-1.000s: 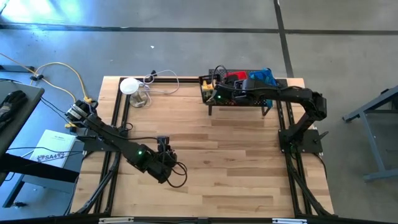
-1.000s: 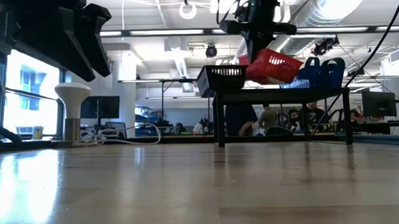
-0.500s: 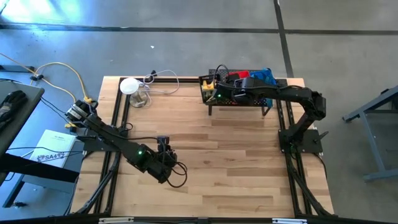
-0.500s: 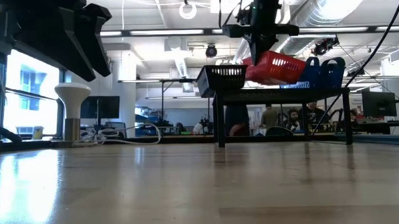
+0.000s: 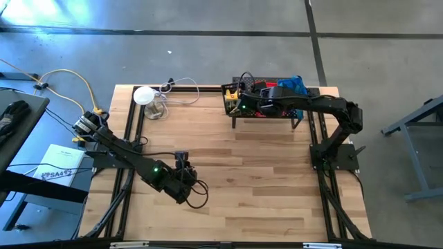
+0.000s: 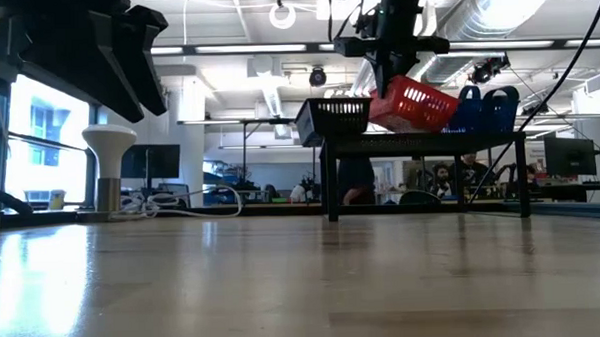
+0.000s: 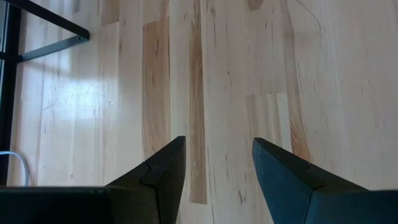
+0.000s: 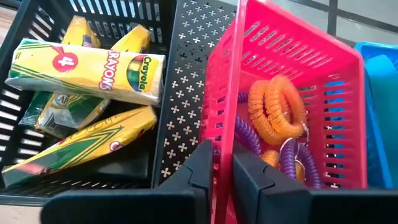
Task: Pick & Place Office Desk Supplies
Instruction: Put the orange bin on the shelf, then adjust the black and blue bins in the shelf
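Looks like I'm mostly done: the right gripper [image 8: 224,180] is pinched on the red basket's [image 8: 323,68] wall, tilted on the far shelf [image 5: 232,116] beside the crayon basket [image 8: 37,18]. Coil bands [image 8: 277,106] are inside, the left gripper [image 7: 217,168] idles apart over bare wood table [image 5: 263,180], workshop behind.

A grey concrete floor [image 5: 208,21] surrounds the light wooden bench [image 5: 263,180]. Beyond it lies an open workshop with bright ceiling strip lights [image 6: 246,47], windows [image 6: 38,128] at left, and distant desks with seated people [image 6: 430,174].
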Available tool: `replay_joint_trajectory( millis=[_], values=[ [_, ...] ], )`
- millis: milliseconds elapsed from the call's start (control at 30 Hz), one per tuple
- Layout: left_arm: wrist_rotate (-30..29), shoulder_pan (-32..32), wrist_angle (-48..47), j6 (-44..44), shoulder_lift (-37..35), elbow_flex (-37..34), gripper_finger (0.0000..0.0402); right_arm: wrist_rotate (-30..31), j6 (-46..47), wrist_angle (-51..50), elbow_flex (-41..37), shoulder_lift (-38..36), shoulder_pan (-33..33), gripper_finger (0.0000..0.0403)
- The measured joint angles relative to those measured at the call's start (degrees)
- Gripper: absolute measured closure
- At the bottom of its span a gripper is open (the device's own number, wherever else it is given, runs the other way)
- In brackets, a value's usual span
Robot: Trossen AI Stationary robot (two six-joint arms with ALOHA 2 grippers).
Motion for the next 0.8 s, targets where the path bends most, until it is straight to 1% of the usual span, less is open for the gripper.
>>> replay_joint_trajectory(
  millis=[300,600,700,800],
  values=[
    [0.06,0.00,0.00,-0.26,0.00,0.00,0.0225,0.19,0.00,0.00,0.00,0.00,0.00,0.0345],
    [0.13,0.00,0.00,-0.42,0.00,0.00,0.0225,0.72,-0.19,0.00,0.00,0.02,0.00,0.0288],
    [0.13,0.00,0.00,-0.44,0.00,0.00,0.0225,2.06,-0.17,-0.02,0.00,0.02,0.00,0.0268],
    [0.13,0.00,0.00,-0.44,0.00,0.00,0.0225,3.22,-0.12,-0.02,0.00,-0.08,0.18,0.0259]
  ],
)
